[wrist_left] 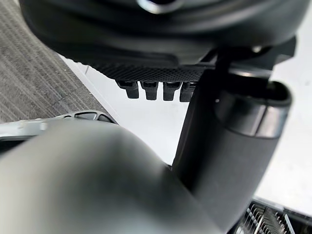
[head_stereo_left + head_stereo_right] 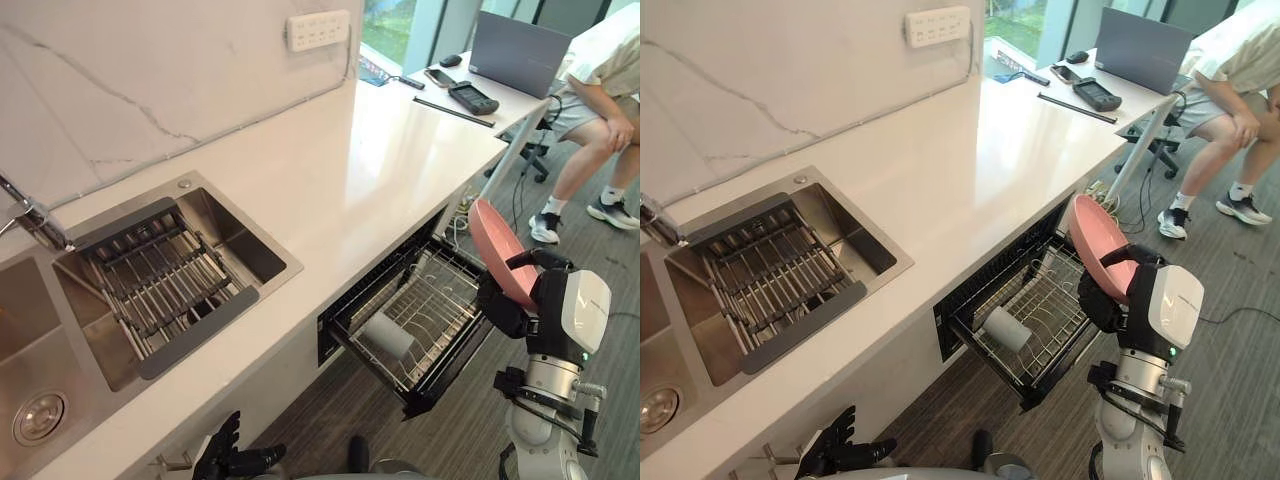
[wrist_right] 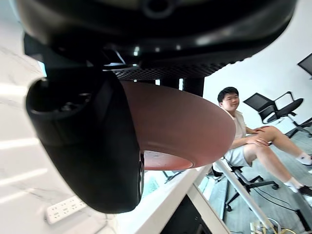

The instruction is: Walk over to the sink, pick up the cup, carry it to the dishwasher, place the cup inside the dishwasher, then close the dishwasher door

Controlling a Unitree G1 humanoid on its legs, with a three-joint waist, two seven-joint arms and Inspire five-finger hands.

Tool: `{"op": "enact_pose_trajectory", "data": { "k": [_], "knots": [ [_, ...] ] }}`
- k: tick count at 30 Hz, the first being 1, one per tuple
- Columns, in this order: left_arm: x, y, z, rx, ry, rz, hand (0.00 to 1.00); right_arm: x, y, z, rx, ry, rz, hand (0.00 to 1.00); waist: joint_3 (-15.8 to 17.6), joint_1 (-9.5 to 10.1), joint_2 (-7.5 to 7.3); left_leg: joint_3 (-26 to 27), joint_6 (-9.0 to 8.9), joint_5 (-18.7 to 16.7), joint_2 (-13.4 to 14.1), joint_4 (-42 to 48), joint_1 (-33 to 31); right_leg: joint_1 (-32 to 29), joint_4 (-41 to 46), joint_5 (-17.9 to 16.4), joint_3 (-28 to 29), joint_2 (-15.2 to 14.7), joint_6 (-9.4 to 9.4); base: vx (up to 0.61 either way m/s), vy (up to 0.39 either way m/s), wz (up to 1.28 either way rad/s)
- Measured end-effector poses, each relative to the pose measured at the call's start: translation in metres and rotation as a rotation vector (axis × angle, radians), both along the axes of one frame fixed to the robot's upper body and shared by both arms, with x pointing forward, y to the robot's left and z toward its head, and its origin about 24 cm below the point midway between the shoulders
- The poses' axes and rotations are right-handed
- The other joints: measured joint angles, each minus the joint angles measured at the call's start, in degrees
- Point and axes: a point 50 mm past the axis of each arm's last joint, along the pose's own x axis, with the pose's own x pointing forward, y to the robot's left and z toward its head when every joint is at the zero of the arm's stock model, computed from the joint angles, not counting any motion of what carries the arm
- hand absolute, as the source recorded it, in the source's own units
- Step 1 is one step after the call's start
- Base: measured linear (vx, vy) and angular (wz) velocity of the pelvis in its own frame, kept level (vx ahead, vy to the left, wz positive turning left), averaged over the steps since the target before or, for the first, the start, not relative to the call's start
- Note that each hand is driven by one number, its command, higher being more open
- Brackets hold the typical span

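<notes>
Pink and shallow, a dish [image 2: 497, 245] stands tilted in the right hand [image 2: 510, 305] over the pulled-out dishwasher rack [image 2: 450, 300], where a white cup [image 2: 388, 336] lies on its side; the left hand [image 2: 228, 452] hangs low by the counter [image 2: 330, 180] front. In the left wrist view its fingers [image 1: 148, 90] are straight and hold nothing. In the right wrist view the thumb [image 3: 87, 146] presses on the dish's near face, pinching it against the fingers behind.

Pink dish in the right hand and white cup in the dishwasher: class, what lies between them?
Between the pink dish and the white cup, only bare wire rack, in both eye views.
</notes>
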Motion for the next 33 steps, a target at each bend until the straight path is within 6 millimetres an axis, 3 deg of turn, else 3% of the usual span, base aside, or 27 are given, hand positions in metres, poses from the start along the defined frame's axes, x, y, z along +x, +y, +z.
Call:
{"op": "enact_pose_trajectory", "data": {
  "k": [4,9,15,16,19,26,33],
  "knots": [
    [0.006,-0.002,0.001,0.0,-0.007,-0.038,1.0,0.019,0.001,0.001,-0.008,0.0,0.028,0.0,0.7,0.05,0.68,-1.8,1.08,0.7,-2.1,-0.5,-4.1,-6.4,3.6,-0.3,0.8,-1.2,0.53,-0.07,0.077,-0.12],
    [0.067,0.001,0.017,-0.005,-0.167,-0.046,1.0,0.073,-0.001,0.027,-0.026,-0.085,0.038,0.0,9.0,0.31,1.07,-3.2,3.14,0.7,-3.1,5.5,-13.7,-15.1,7.6,1.1,0.1,-3.1,1.74,-0.12,0.067,0.13],
    [0.105,-0.026,0.034,-0.081,-0.306,-0.037,1.0,0.104,-0.004,0.054,-0.017,-0.156,0.04,0.0,15.0,0.58,1.56,-3.9,5.09,-0.5,-3.0,10.3,-20.8,-21.6,10.8,1.7,0.5,-3.9,2.37,-0.07,0.049,0.0],
    [0.111,-0.029,0.037,-0.095,-0.329,-0.027,1.0,0.106,-0.004,0.058,-0.01,-0.167,0.039,0.0,15.8,0.76,1.57,-3.7,5.29,-0.6,-2.9,10.7,-21.6,-22.5,11.2,0.8,0.4,-4.3,1.7,-0.08,0.036,-0.01],
    [0.121,-0.035,0.042,-0.12,-0.363,-0.015,1.0,0.11,-0.005,0.066,0.012,-0.191,0.044,0.0,16.4,1.83,1.76,-3.3,5.59,-1.1,-2.3,12.1,-23.8,-25.3,14.7,-0.4,-3.3,-5.8,1.12,-0.04,-0.006,-0.02],
    [0.135,-0.044,0.051,-0.156,-0.412,-0.006,1.0,0.118,-0.01,0.081,0.053,-0.222,0.021,0.0,16.8,2.73,2.15,-4.0,5.15,-1.3,-1.0,13.3,-26.8,-28.3,16.1,-1.4,-5.5,-5.4,0.24,0.01,-0.068,0.01],
    [0.152,-0.075,0.061,-0.242,-0.459,-0.041,1.0,0.134,-0.026,0.089,0.131,-0.214,-0.025,0.0,16.8,3.9,2.13,-4.8,4.0,-0.3,-1.3,10.6,-27.1,-29.1,16.2,-1.9,-7.2,-5.6,0.42,0.06,-0.058,0.07]
  ]
}}
